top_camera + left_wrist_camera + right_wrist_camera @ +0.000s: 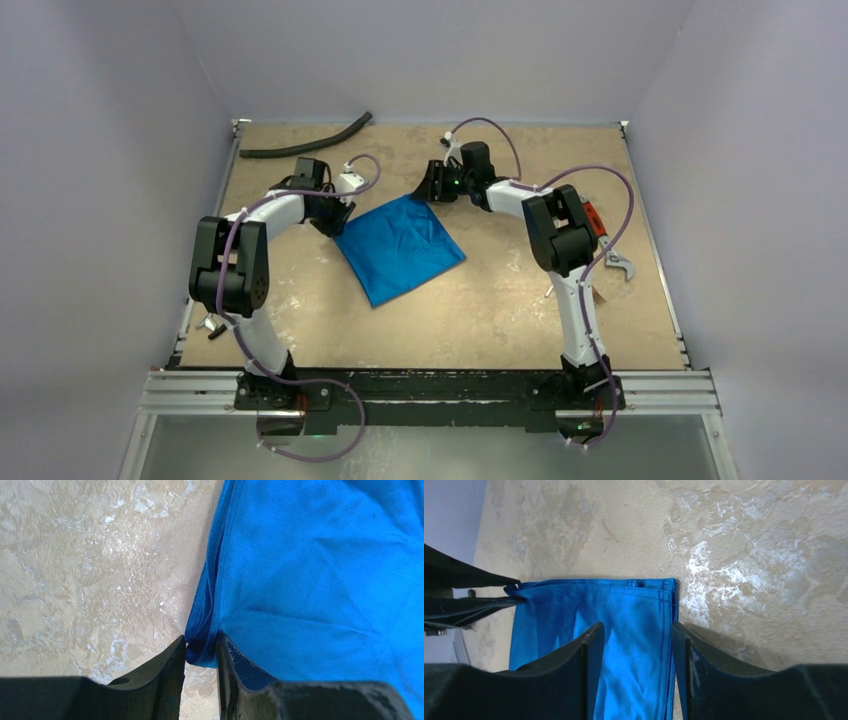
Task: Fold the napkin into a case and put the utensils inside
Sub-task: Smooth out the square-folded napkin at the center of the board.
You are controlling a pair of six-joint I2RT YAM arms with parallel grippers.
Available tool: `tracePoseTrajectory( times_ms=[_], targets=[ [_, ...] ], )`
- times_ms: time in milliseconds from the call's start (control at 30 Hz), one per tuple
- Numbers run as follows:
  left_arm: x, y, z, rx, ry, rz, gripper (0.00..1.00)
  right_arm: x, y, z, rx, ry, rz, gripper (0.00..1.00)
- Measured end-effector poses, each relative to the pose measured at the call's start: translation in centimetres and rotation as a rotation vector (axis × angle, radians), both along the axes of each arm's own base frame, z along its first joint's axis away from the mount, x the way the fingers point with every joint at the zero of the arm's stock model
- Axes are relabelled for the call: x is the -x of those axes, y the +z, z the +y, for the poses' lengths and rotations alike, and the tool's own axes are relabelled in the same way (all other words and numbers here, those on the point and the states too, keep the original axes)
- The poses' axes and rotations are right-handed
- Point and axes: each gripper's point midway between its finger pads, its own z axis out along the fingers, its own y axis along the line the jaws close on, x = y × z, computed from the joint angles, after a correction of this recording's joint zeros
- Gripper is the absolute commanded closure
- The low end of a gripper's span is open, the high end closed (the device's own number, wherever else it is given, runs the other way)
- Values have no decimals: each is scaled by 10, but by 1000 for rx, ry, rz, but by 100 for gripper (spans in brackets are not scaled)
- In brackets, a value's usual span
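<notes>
Plainly the folding step is in hand, not yet the loading. The napkin lies as a tilted square at the centre of the overhead view, on the counter between the two arms. The left fingers are closed on its edge, with a bunched bit of cloth pinched between them at the lower middle of the left wrist view. The right fingers stand apart, straddling the strip of cloth by its corner at the lower middle of their own view, with nothing clamped. The next move, I judge, calls for the right fingers to come down and close on that corner. Both sets could then lift one side and carry it across without the layers sliding apart. The napkin is bright blue and thin, with soft creases. Stacked hems along its top and right edges in the right wrist view suggest it is already doubled over. I cannot pick out the utensils for certain.
</notes>
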Motion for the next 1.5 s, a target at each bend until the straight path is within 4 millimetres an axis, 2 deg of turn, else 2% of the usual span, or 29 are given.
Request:
tracePoseTrajectory(
  times_ms=[167,300,500,633,833,1033,1133,1167,1200,1267,1333,1400,1500],
  targets=[
    [-3,3,0,1,0,-9,74,-3,4,-6,53,-33,-39,43],
    [-7,6,-1,3,0,-19,74,-4,7,-2,83,-39,-73,49],
    [-7,7,-1,3,0,-21,74,10,-1,10,119,-15,-60,54],
    [-7,6,-1,3,0,-20,74,14,-4,15,127,-6,-59,66],
    [-7,5,-1,3,0,-16,75,12,-5,17,154,-17,-79,75],
    [-7,5,-1,3,0,-16,75,9,-2,22,200,-26,-119,91],
    [-7,5,-1,3,0,-16,75,13,-3,27,211,-13,-128,93],
    [-7,5,-1,3,0,-16,75,14,-4,28,214,-9,-128,91],
    [-7,5,-1,3,0,-16,75,16,-4,30,215,-3,-130,83],
    [-7,5,-1,3,0,-16,75,20,-4,34,216,8,-131,54],
    [-7,5,-1,3,0,-16,75,22,-6,36,224,14,-130,39],
    [-7,5,-1,3,0,-16,76,24,-4,38,216,18,-129,33],
    [-7,5,-1,3,0,-16,76,28,3,35,227,4,-135,31]
  ],
)
